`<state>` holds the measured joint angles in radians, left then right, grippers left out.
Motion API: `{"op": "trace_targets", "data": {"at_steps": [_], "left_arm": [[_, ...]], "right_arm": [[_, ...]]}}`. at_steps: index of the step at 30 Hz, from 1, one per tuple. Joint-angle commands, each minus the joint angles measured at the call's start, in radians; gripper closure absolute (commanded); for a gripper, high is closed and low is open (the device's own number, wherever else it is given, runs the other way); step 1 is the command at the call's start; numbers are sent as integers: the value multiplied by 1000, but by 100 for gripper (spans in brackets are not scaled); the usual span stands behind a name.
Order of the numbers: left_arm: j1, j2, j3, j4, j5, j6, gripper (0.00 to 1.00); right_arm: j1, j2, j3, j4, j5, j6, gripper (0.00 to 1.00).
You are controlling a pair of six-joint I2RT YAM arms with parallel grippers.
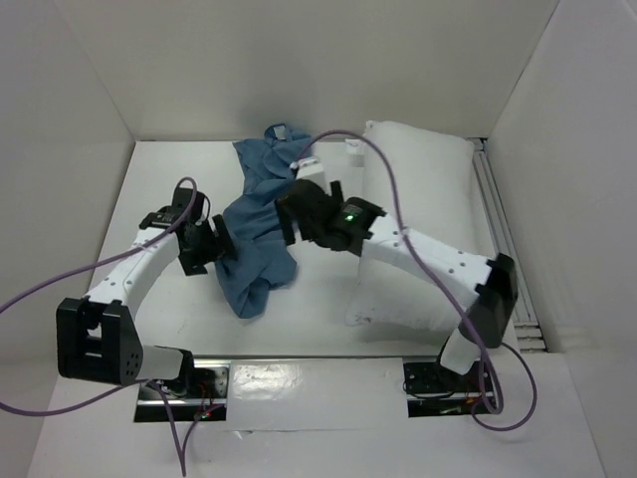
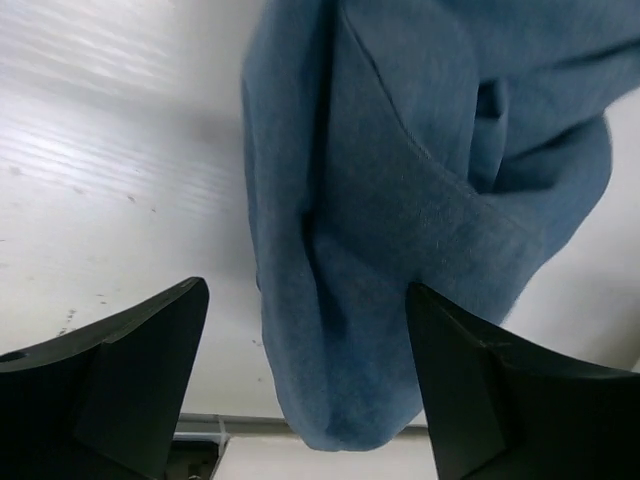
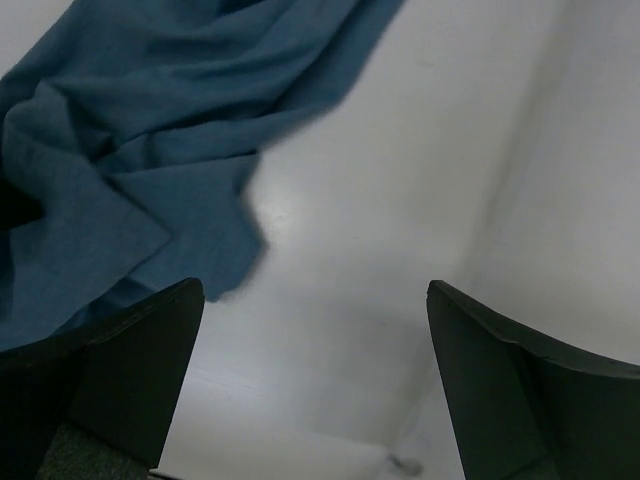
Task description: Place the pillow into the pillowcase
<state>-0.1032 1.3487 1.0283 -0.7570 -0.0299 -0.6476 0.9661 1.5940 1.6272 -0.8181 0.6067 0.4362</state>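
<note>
Lying between wide-spread left fingers [image 2: 120, 380]: pillowcase [image 2: 400, 200]; right fingers [image 3: 110, 370] spread wide, pillowcase just beside.

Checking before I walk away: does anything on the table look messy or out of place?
Yes. The pillowcase is bunched in a twisted heap on the table instead of lying flat, and no opening shows. The pillow lies to the right, outside it.
</note>
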Motion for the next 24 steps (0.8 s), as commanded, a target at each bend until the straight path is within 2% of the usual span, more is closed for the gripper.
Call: {"op": "trace_targets", "data": {"at_steps": [1,4,5,8,10,13,15,17,18,19,20,24], "left_arm": [[7,-33,-75,92,180,-56,9],[17,-42,-129,140,228,-67,33],[28,-51,-129,140,228,-67,60],[37,-71,-85,114,216,-55,100],[46,-80,-50,91,202,-44,100],[56,-103,13,55,177,-35,100],[65,-117,53,39,177,-35,100],[65,-131,78,39,188,-35,100],[74,-146,91,39,202,-26,100],[74,-157,128,30,214,-26,100],[74,-157,151,30,214,-26,100],[92,-157,298,21,252,20,100]], "right_arm": [[42,118,-23,161,-178,-40,1],[33,187,-79,267,-317,-53,1],[33,216,-105,293,-338,-53,1],[23,268,-115,346,-418,-68,1],[0,334,-115,361,-483,-94,1],[0,418,-90,393,-504,-117,1],[0,448,-90,421,-513,-117,9],[-9,468,-72,445,-522,-128,30],[-9,468,-72,445,-522,-128,45],[-9,456,-60,445,-492,-128,85],[-20,440,-46,445,-477,-128,98],[-85,327,-3,445,-431,-128,100]]}}
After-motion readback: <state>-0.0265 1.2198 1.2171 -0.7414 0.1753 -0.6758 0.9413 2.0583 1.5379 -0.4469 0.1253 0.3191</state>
